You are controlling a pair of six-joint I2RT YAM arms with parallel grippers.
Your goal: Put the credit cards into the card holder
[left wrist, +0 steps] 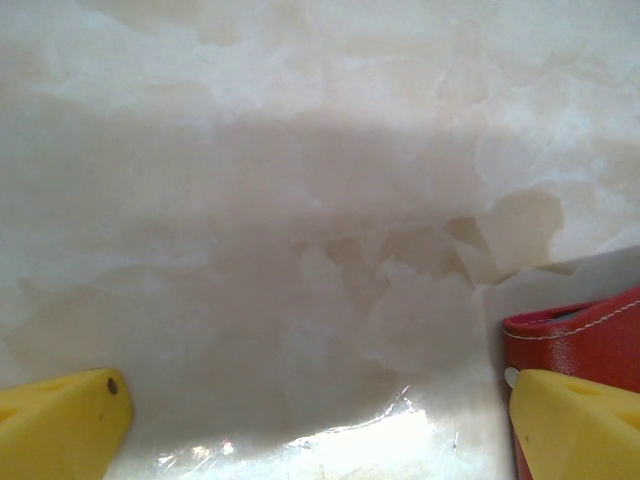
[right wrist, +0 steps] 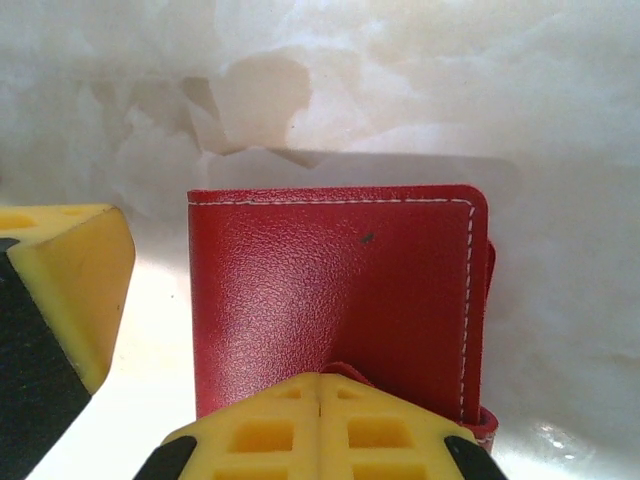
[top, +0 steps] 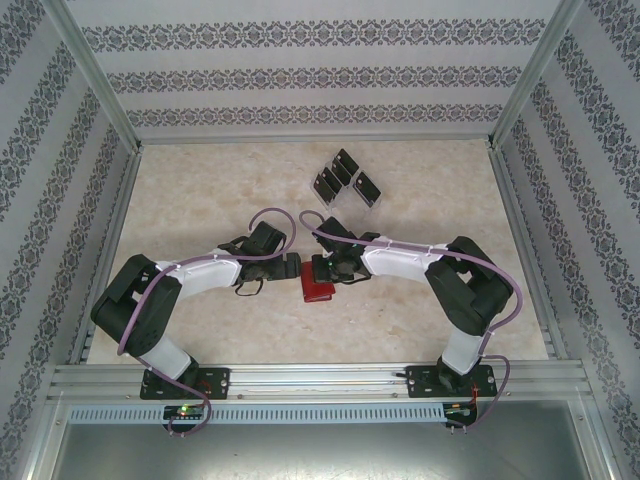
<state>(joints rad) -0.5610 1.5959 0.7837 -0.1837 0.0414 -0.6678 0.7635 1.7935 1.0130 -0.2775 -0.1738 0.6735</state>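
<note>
Card holder point(right wrist: 330, 290) tight in right pincer point(right wrist: 320, 388)

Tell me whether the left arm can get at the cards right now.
Probably yes. The left gripper is open, and bare table lies between it and the cards; the right gripper, shut on the wallet, sits off to the side.

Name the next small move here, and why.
Probably ease the left gripper onto the card holder to help open it. It lies folded shut, the right gripper pinches its near edge, the left jaws stand open beside it, and the credit cards sit apart.
</note>
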